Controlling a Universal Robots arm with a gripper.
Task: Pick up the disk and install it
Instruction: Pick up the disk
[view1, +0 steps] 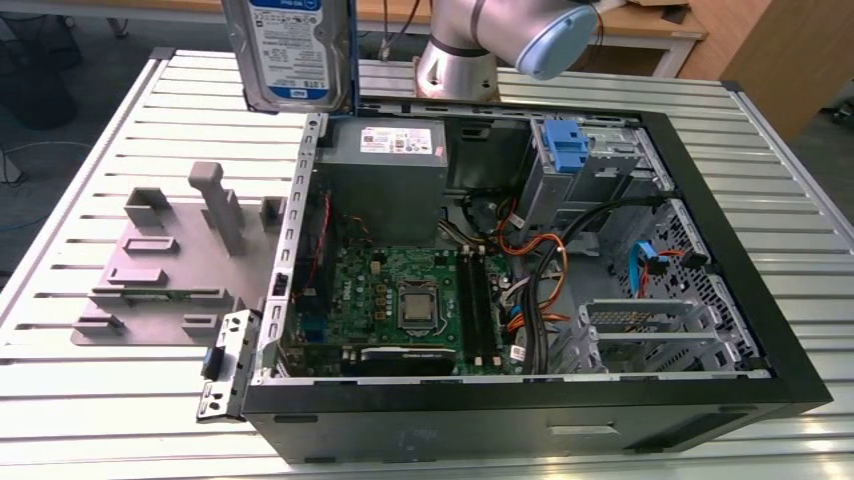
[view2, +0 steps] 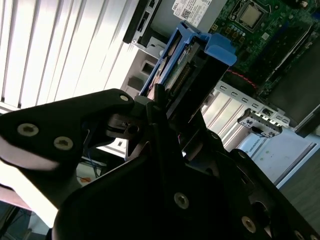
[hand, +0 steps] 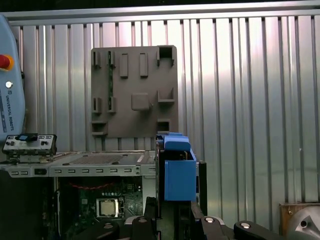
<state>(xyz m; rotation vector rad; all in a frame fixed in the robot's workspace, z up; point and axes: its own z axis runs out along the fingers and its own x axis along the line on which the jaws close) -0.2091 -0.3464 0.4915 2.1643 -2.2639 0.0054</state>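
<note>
My jaws are pinched on one short end of the disk (view2: 186, 60), and my gripper (view2: 167, 107) holds it in the air. Its long axis runs straight out from me and stands upright in the exterior view. It hangs over the edge of the open computer case (view1: 534, 420), near the power supply (view1: 387, 165). The drive cages (view1: 601, 175) lie well apart from it, toward the exterior view's right.

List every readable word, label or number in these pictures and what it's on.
No text can be quoted reliably.
Label on the disk: too small to read.
Sticker on the power supply: too small to read.
Markings on the motherboard: too small.
Edge of the grey pendant: a maker's name.
</note>
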